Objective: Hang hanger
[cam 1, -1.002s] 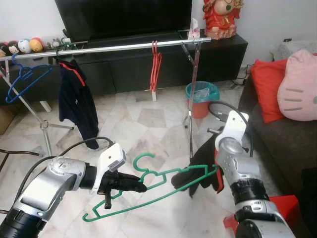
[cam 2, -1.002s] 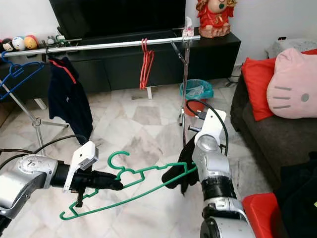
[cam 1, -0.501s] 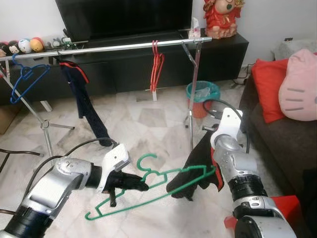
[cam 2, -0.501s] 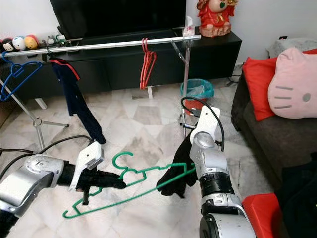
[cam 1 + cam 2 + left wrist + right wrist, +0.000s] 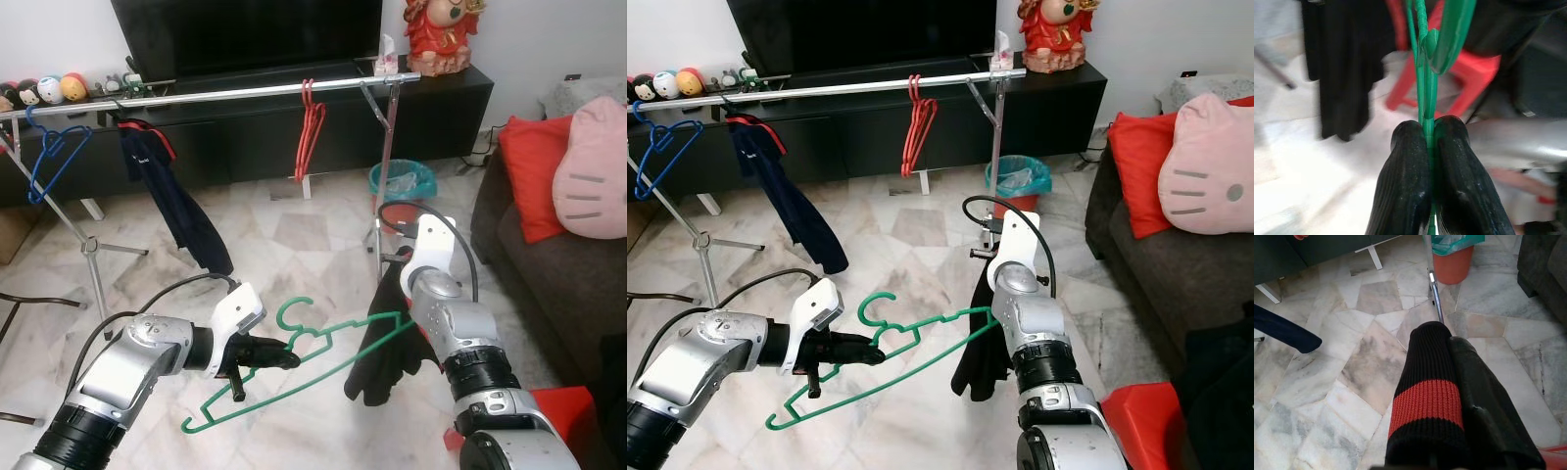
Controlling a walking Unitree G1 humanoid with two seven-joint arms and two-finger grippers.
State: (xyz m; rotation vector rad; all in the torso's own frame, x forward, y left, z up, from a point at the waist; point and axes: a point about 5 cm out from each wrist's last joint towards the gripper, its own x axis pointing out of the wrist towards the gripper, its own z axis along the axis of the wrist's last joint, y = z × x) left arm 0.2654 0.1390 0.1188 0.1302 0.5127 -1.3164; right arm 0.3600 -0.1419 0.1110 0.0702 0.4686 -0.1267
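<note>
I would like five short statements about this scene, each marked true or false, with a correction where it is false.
1. The left end effector is shut on the green hanger. True.
2. The green hanger already hangs on the rail. False: it is held in the air above the floor, well short of the rail.
3. Red hangers hang on the rail. True.
4. The right end effector holds a blue hanger. False: it is shut on a black garment with a red band; the blue hanger hangs on the rail.
5. A dark garment hangs from the rail. True.
</note>
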